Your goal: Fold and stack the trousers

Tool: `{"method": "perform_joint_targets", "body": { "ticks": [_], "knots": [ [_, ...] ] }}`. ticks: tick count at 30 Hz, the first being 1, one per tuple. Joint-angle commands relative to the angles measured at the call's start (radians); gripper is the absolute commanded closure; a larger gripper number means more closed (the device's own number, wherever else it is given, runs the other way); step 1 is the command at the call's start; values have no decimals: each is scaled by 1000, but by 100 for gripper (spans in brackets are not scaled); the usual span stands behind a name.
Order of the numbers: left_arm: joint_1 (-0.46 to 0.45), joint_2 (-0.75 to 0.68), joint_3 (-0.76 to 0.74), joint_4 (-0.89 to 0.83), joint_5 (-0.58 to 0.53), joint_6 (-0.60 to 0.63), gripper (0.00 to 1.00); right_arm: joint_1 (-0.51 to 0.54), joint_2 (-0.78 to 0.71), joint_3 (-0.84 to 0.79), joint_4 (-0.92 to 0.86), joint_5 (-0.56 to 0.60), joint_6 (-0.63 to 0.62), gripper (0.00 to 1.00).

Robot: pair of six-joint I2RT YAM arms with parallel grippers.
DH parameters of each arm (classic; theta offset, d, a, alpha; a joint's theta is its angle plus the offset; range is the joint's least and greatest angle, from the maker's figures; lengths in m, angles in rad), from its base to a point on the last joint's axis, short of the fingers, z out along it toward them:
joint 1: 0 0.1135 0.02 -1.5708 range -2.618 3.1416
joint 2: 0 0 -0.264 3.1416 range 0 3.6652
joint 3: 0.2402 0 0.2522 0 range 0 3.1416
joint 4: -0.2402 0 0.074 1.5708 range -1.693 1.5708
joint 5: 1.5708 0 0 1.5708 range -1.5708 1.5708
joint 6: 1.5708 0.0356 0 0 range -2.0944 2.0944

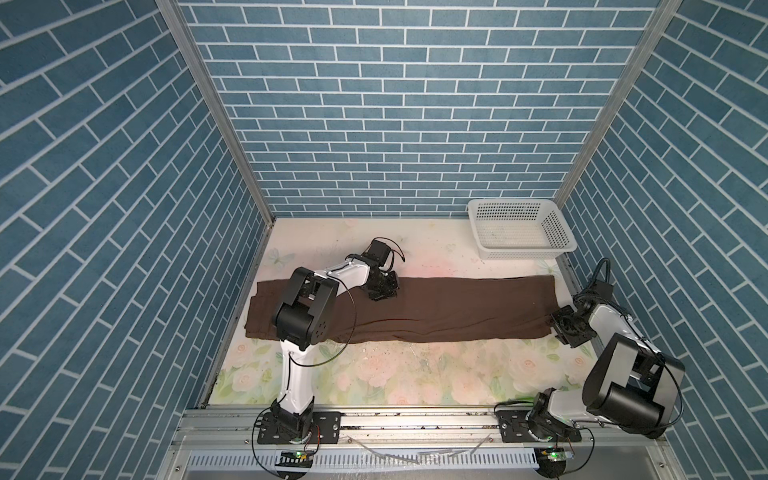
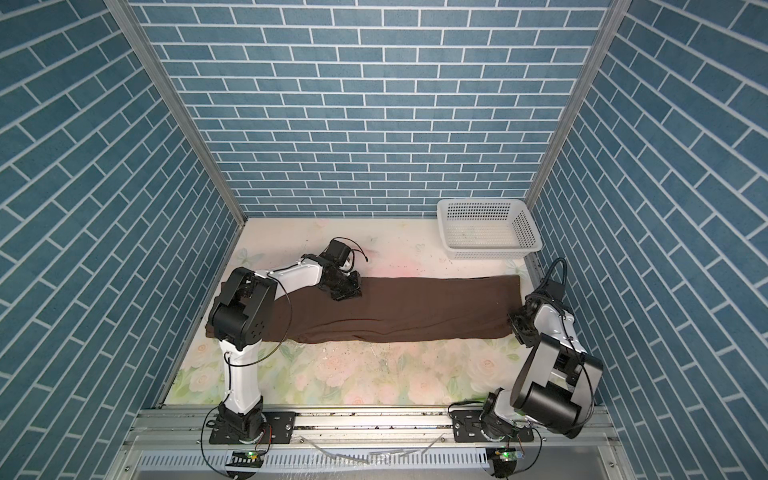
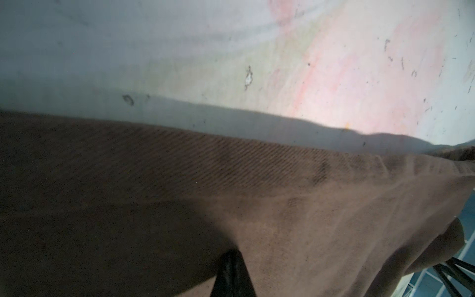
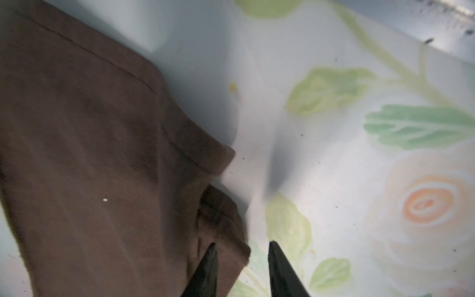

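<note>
The dark brown trousers (image 1: 436, 307) (image 2: 395, 307) lie in one long band across the flowered table, waist end at the left under my left arm, hems at the right. My left gripper (image 1: 384, 293) (image 2: 345, 293) sits on the band's far edge, left of the middle. In the left wrist view its jaws (image 3: 232, 253) are pressed into one wedge with the cloth (image 3: 308, 205) drawn up to the tip. My right gripper (image 1: 559, 328) (image 2: 517, 326) stands at the near right hem corner. In the right wrist view it (image 4: 241, 246) is open, one finger over the cloth (image 4: 90, 154) and the corner between the jaws.
A white perforated basket (image 1: 523, 254) (image 2: 488, 249) stands at the back right, just behind the hem end. Blue brick walls close in the left, back and right sides. Flowered tabletop (image 1: 415, 374) runs between the trousers and the metal rail at the front.
</note>
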Motion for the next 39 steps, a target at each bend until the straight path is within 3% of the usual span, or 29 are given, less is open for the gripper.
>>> {"method": "perform_joint_targets", "body": {
  "ticks": [1,14,16,20,25,29,35,37,39],
  "knots": [
    [-3,74,-31,-23,-23,-4,93,7,12,-43,12,-15,47,65],
    [-2,87,-22,-29,-23,-1,93,68,133,-7,103,6,86,66],
    [-2,91,-20,-29,-23,-2,93,69,145,13,94,41,66,71],
    [-3,94,-19,-29,-26,1,93,71,129,38,99,93,36,93],
    [-3,111,-18,-29,-21,-3,93,91,109,115,49,111,-17,100],
    [-1,117,-17,-27,-17,-4,93,137,121,200,-52,151,-89,100],
    [-1,117,-18,-28,-18,-4,93,250,154,260,-209,351,-210,98],
    [-1,116,-20,-28,-18,-5,93,265,154,245,-242,417,-199,81],
    [-1,114,-21,-26,-16,-3,93,265,149,227,-277,492,-166,72]
  ]
}}
